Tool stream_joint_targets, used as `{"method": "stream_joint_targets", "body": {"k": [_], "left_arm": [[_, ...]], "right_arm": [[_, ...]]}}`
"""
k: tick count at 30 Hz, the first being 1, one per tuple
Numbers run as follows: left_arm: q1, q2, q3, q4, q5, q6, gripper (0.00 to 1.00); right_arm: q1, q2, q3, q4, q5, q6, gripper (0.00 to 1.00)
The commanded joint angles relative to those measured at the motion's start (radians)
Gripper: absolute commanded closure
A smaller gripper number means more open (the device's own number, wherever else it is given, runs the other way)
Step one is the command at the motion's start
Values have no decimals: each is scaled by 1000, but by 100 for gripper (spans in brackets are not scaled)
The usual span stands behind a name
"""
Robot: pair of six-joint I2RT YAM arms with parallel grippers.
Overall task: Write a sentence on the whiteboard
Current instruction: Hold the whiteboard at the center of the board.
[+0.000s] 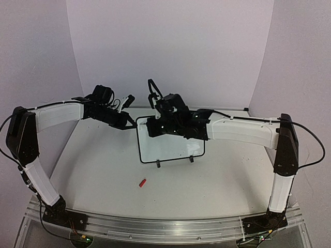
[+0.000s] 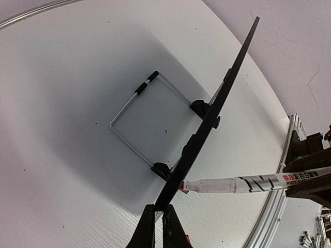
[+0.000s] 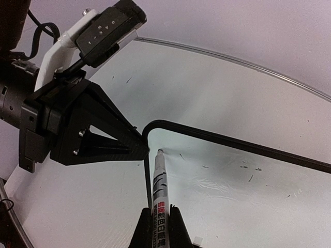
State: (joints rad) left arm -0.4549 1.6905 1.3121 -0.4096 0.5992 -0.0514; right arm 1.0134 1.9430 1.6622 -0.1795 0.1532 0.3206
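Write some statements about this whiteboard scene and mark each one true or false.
1. The left hand pinches the black frame of the small white rectangular whiteboard. True.
2. The right hand is empty. False: it grips a slim white marker pen, tip at the board's corner.
3. A small red cap lies on the white table, apart from the board. True.
4. The whiteboard lies flat. False: it stands on its black feet.
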Motion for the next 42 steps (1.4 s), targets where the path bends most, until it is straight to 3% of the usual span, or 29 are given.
{"method": "stream_joint_targets", "body": {"k": [1,19,26,30,42], "left_arm": [[-2,-4,-2,26,16,6,99],[-3,-4,-2,29,18,5,99],[-3,-2,-1,28,4,-3,69],[-3,10,18,27,-21,-14,63],[-2,64,52,39,15,-21,79]], "right_arm": [[3,2,33,15,42,-14,100],[3,-48,-92,14,17,24,100],[2,-59,-84,18,6,16,100],[3,-60,-75,18,13,9,100],[4,-59,-60,20,64,-6,100]]}}
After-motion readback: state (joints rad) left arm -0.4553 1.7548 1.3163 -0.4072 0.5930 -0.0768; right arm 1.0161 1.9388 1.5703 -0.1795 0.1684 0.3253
